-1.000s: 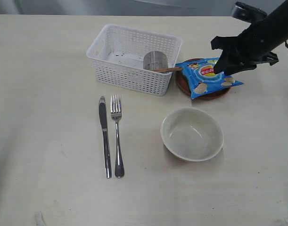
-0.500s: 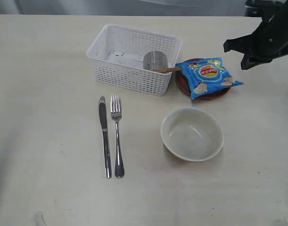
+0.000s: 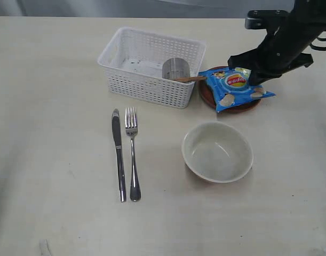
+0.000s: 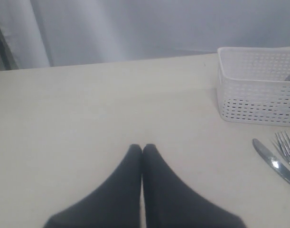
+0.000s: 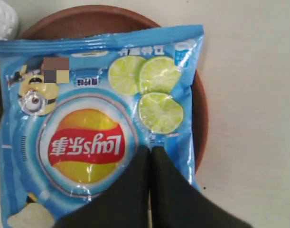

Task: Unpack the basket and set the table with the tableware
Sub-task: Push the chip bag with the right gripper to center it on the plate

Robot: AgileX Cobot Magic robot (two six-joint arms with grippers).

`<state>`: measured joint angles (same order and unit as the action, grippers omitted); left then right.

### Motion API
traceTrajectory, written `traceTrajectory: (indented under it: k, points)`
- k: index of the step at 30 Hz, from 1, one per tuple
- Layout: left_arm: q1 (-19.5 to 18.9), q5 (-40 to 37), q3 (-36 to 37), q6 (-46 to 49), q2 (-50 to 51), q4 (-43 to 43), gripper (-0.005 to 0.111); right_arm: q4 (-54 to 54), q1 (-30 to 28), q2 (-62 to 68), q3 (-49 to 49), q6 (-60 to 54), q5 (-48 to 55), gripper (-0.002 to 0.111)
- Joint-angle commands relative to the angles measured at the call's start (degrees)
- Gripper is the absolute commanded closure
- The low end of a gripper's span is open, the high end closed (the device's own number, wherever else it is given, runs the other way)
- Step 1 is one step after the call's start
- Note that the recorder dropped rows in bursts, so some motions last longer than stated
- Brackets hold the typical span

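Exterior view | white grid-walled basket (image 3: 152, 66) holds steel cup (image 3: 176, 69) | left hand (image 4: 143, 146), right hand (image 5: 151, 148): both pinched together

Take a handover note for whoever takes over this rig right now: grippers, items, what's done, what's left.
Left gripper shut, empty, over the table.
Right gripper shut, tips at the chip bag; grip unconfirmed.
Done: knife and fork side by side, bowl and plate set out; the bag lies on the plate.
In the basket: steel cup, with a brown utensil handle poking over the rim.
Left: clear the bag, unpack cup and utensil.
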<state>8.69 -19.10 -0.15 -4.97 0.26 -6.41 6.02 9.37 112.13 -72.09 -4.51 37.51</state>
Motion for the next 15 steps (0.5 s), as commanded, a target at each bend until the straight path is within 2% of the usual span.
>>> traceTrajectory:
  k: [1,5,15]
  points:
    - [-0.2,0.4,0.1,0.1,-0.3,0.7,0.107,-4.5,-0.9,0.0,-0.7,2.3,0.7,0.109]
    - [-0.2,0.4,0.1,0.1,-0.3,0.7,0.107,-9.2,-1.8,0.1,-0.7,9.5,0.9,0.109]
    - [-0.2,0.4,0.1,0.1,-0.3,0.7,0.107,-6.5,-1.8,3.1,-0.4,9.4,0.7,0.109]
